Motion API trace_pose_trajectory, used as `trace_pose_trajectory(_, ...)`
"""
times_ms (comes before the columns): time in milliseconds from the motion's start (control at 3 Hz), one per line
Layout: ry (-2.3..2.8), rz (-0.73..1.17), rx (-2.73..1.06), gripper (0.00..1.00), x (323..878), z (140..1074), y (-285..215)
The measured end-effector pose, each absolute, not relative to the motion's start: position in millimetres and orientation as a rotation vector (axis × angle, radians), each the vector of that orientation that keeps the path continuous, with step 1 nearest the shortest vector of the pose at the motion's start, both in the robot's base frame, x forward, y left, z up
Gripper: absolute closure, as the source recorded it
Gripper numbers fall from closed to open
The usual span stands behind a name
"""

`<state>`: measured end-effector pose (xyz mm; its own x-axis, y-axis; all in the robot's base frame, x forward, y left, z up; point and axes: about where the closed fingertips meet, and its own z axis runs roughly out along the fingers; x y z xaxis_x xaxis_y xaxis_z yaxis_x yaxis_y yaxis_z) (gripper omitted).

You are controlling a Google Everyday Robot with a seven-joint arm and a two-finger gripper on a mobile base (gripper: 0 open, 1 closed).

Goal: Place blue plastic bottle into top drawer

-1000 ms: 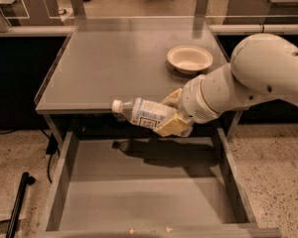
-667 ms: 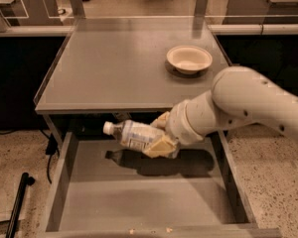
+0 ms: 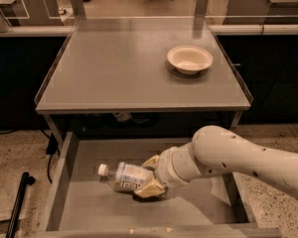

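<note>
The blue plastic bottle [image 3: 123, 175] is a small clear bottle with a white cap and a pale label. It lies tilted, cap to the left, low inside the open top drawer [image 3: 89, 209]. My gripper [image 3: 150, 176] is shut on the bottle's bottom end, with tan fingers [image 3: 150, 189] above and below it. The white arm reaches in from the right. I cannot tell whether the bottle touches the drawer floor.
A round white bowl [image 3: 189, 59] stands at the back right of the grey tabletop [image 3: 114, 68]. Clear low panels edge the tabletop. A black pole [image 3: 17, 202] leans on the floor to the left of the drawer.
The gripper has carried the bottle down from the tabletop's front edge into the open drawer, and a little toward the front.
</note>
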<state>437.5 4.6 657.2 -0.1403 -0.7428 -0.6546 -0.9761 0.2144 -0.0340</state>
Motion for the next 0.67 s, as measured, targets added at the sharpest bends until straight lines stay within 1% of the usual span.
trace_pose_trajectory(333,1.928,0.489,-1.561,1.00,435.4,631.0,7.2)
trace_pose_trajectory(667,1.902,0.376,-1.503,0.98,450.2,616.7,10.5)
